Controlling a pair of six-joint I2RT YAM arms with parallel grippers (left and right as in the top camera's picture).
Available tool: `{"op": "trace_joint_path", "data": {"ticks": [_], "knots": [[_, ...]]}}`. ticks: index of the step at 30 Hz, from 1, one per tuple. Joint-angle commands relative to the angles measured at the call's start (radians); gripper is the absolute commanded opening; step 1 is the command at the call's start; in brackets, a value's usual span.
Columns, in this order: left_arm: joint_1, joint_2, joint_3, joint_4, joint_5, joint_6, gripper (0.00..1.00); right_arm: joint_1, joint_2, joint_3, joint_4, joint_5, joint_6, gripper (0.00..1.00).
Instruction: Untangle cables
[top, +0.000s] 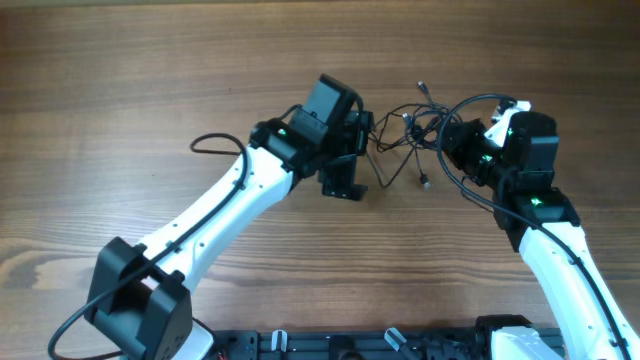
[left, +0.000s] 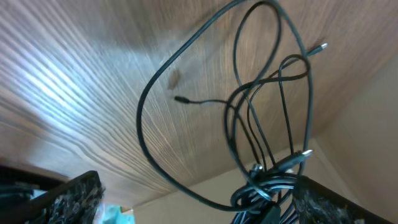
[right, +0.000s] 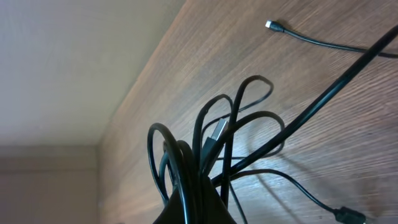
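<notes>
The cables (top: 412, 125) are thin, black, round-section flexible cords. They are bunched into overlapping loops in the upper centre of the overhead view, between the two grippers. Small plug ends terminate the free lengths, and one metal-tipped plug (top: 425, 182) hangs in the air just below the bunch. In the right wrist view a silver USB-type plug (right: 215, 134) sits among the loops.

The right gripper (right: 194, 208) is closed on the gathered bundle, whose loops fan out from its dark fingers. The left gripper (left: 199, 199) is spread wide and grips nothing. The bundle lies just beside its lower-right finger (left: 329, 202).

The table (top: 150, 70) is brown wood with fine, straight grain and a dull sheen. A plain pale wall (right: 62, 62) shows beyond its edge.
</notes>
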Motion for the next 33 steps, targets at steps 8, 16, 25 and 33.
{"op": "trace_joint_path", "data": {"ticks": [8,16,25,33], "knots": [[-0.082,0.01,0.01,0.059,-0.064,-0.195,1.0,0.121,-0.002,0.0,0.032,0.033,0.116,0.04],[-0.082,0.01,0.01,0.059,-0.131,-0.195,1.0,0.135,-0.002,0.0,0.032,0.008,0.162,0.04],[-0.078,0.01,0.01,0.074,-0.205,-0.195,1.0,0.135,-0.002,0.0,0.033,-0.021,0.159,0.04],[-0.077,0.023,0.01,0.077,-0.238,-0.195,1.0,0.135,-0.002,0.0,0.037,-0.096,0.168,0.04]]}}
